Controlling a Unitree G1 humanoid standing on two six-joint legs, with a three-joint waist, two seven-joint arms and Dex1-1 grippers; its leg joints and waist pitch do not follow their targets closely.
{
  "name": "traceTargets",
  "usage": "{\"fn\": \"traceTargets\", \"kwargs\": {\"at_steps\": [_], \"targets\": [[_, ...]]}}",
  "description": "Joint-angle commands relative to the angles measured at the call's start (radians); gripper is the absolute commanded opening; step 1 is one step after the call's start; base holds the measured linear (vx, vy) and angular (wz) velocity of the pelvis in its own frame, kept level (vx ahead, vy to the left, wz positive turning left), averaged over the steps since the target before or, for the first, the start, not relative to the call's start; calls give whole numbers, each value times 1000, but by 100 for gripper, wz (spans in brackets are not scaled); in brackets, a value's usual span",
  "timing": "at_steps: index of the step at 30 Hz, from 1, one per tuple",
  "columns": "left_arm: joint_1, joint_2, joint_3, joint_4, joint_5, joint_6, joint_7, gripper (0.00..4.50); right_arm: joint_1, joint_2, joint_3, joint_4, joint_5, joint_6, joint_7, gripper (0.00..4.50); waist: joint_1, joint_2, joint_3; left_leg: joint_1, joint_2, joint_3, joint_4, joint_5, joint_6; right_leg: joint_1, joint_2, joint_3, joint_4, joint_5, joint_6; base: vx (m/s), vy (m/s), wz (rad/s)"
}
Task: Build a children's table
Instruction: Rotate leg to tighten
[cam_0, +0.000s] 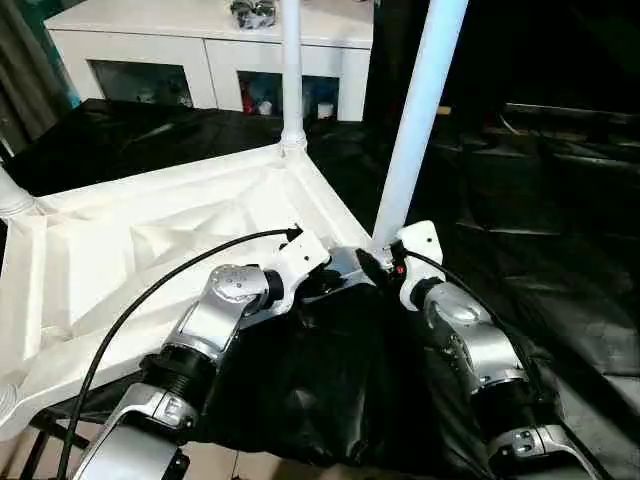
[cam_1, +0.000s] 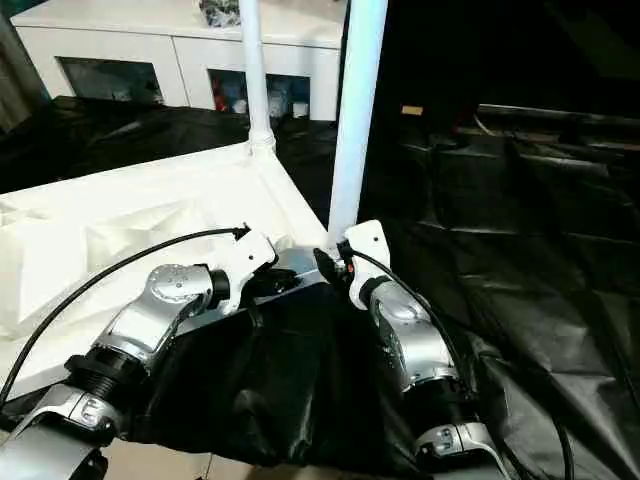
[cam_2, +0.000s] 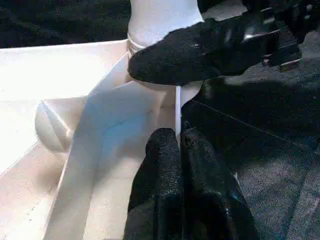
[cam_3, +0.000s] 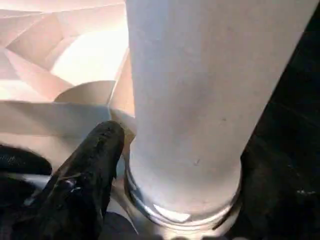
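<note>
The children's table top (cam_0: 150, 250) lies upside down, ribbed side up, on a black-draped surface. One white leg (cam_0: 291, 70) stands in its far corner socket. Another leg (cam_0: 418, 120) rises at a slight tilt from the near right corner socket (cam_3: 180, 210). My left gripper (cam_2: 179, 145) is shut, its tips at the thin rim of the top just beside that socket. My right gripper (cam_0: 385, 262) straddles the base of the tilted leg. One finger (cam_3: 85, 175) stands a little off the leg and the other is hidden behind it.
A third leg's base (cam_0: 10, 195) shows at the top's left corner. A white cabinet with glass doors (cam_0: 200, 60) stands behind the table. Wrinkled black cloth (cam_0: 560, 230) covers the surface to the right and hangs over the front edge.
</note>
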Motion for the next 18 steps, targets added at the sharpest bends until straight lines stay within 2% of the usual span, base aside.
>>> {"fn": "traceTargets", "kwargs": {"at_steps": [1, 3, 6, 11, 15, 16, 17, 18], "targets": [[8, -6, -33, -23, -28, -37, -49, 0, 6, 2, 100, 9, -15, -9, 95, 387, -2, -5, -50, -15, 44, -10, -81, -89, 46, 52, -72, 40, -69, -132, -245, 0, 0, 0], [16, 37, -30, -35, -39, -45, -113, 0, -10, -63, 108, 26, -17, -34, 189, 387, -2, -6, -51, -15, 44, -10, -80, -82, 52, 54, -72, 38, -67, -121, -251, 0, 0, 0], [21, 65, -30, -44, -47, -46, -160, 0, -20, -106, 116, 34, -14, -48, 267, 387, -3, -5, -51, -14, 45, -6, -77, -72, 70, 52, -72, 40, -65, -97, -270, 0, 0, 0], [26, 140, -37, -73, -85, -48, -313, 0, -18, -227, 168, -4, 26, -82, 567, 387, 0, -8, -52, -13, 49, -6, -76, -62, 97, 56, -73, 38, -58, -57, -299, 0, 0, 0], [22, 161, -38, -73, -92, -51, -350, 0, -12, -267, 192, -34, 64, -58, 683, 387, 1, -10, -50, -11, 51, -5, -76, -58, 110, 53, -74, 37, -58, -56, -311, 0, 0, 0], [20, 167, -39, -71, -93, -54, -360, 0, -14, -276, 197, -37, 69, -58, 709, 387, 1, -14, -50, -11, 51, -4, -75, -57, 112, 54, -73, 37, -59, -58, -311, 0, 0, 0], [17, 178, -41, -68, -100, -54, -385, 0, -18, -290, 206, -39, 77, -51, 755, 387, 4, -12, -50, -11, 52, -5, -75, -55, 111, 55, -75, 37, -58, -63, -311, 0, 0, 0], [15, 180, -42, -67, -99, -55, -389, 0, -19, -292, 208, -39, 77, -54, 764, 360, 6, -13, -49, -12, 52, -4, -75, -56, 110, 54, -74, 36, -58, -72, -310, 0, 0, 0]]}}
